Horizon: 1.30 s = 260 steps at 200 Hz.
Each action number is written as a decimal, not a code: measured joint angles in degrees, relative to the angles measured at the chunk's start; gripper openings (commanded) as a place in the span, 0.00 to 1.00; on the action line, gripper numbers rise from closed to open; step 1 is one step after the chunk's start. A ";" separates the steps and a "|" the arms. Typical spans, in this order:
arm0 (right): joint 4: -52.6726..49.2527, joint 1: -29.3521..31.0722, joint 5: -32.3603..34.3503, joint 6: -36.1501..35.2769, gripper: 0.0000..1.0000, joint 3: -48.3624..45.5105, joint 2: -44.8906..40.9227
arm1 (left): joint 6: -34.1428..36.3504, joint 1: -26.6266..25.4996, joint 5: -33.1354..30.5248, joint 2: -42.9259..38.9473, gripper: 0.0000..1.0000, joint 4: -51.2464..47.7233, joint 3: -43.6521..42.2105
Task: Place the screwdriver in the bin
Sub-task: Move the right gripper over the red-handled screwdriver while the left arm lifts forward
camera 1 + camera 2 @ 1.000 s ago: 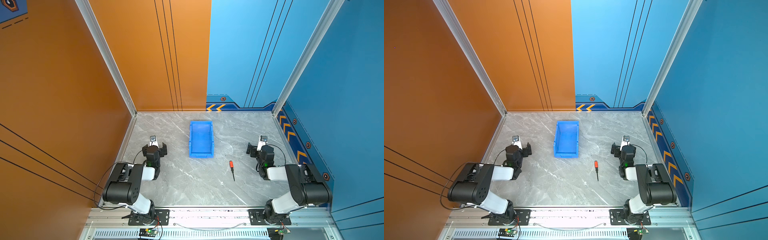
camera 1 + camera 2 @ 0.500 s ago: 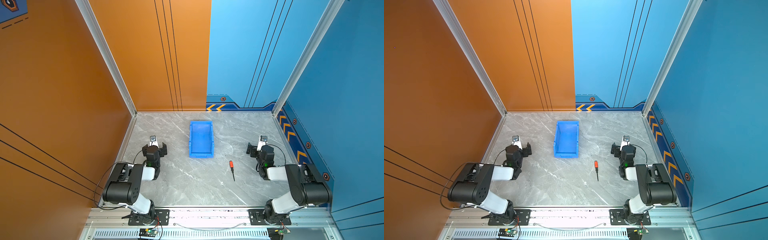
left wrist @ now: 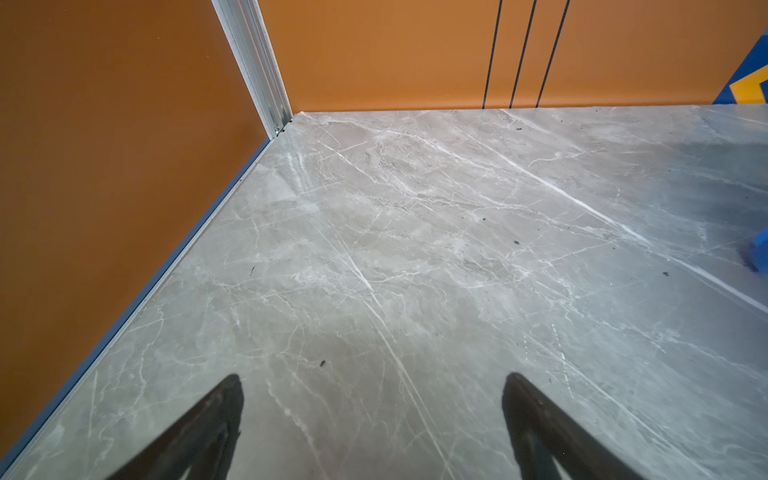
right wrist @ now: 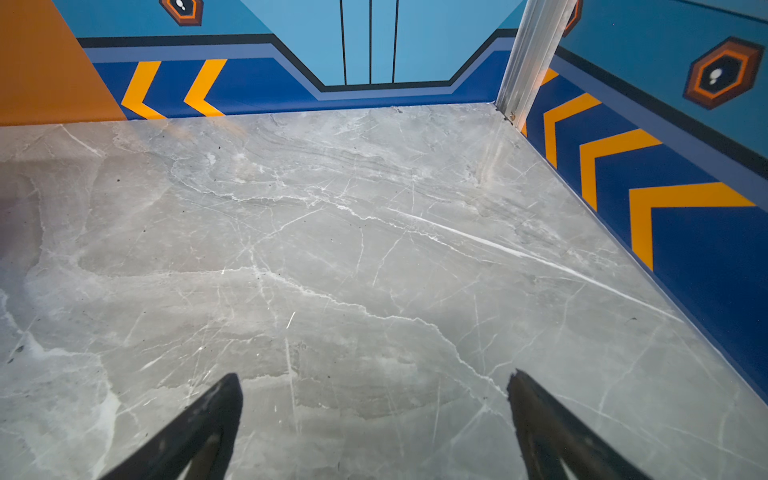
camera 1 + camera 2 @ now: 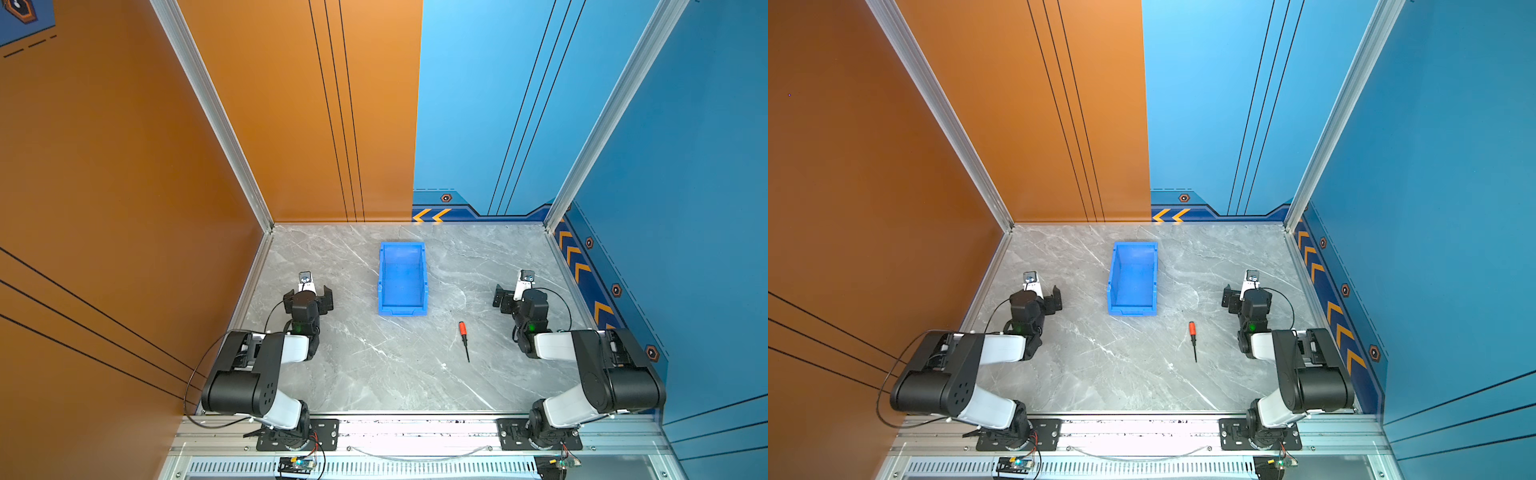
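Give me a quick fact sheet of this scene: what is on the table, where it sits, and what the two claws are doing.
screwdriver: lying flat on the table, outside the bin, orange handle pointing toward the bin
bin: blue, open-topped, looks empty, mid-table toward the back wall
left gripper: open, holding nothing, on the orange-wall side
right gripper: open, holding nothing, on the blue-wall side, the nearer one to the screwdriver
contact: neither gripper touches the screwdriver or the bin
job status: not yet begun

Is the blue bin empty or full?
Empty: the bin shows only its bare blue floor; the screwdriver lies outside it.
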 measured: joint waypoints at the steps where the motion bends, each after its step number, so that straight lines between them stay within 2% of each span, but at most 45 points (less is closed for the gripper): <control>1: -0.22 0.04 0.04 0.00 1.00 0.04 -0.28 | 0.00 0.00 0.00 -0.24 0.98 -0.24 0.04; 26: -7.30 1.20 2.01 0.50 1.00 1.92 -5.95 | -0.83 -0.28 -0.31 -7.30 0.98 -8.90 2.99; 67: -32.54 3.48 3.67 5.60 1.00 15.04 -13.35 | -7.23 -1.42 -0.11 -12.15 0.98 -30.97 13.62; 107: -51.74 10.58 3.21 10.43 1.00 19.32 -20.57 | -13.14 -3.69 3.41 -15.91 0.98 -48.06 17.79; 138: -63.32 16.79 2.78 14.80 1.00 20.68 -21.94 | -15.30 -6.86 9.49 -19.08 0.98 -58.12 19.15; 167: -70.40 21.14 2.56 19.15 1.00 20.72 -21.59 | -14.69 -11.89 18.40 -21.09 0.98 -62.25 21.97; 193: -73.46 24.28 2.36 22.08 1.00 20.85 -18.75 | -10.45 -20.81 24.98 -23.47 0.98 -62.49 22.97; 222: -74.77 26.32 1.64 23.30 1.00 22.45 -13.53 | -5.75 -28.09 28.22 -24.50 0.98 -62.95 23.19; 260: -74.29 27.63 0.37 24.11 0.93 25.18 -6.56 | -2.93 -35.87 29.20 -24.52 0.98 -63.12 23.19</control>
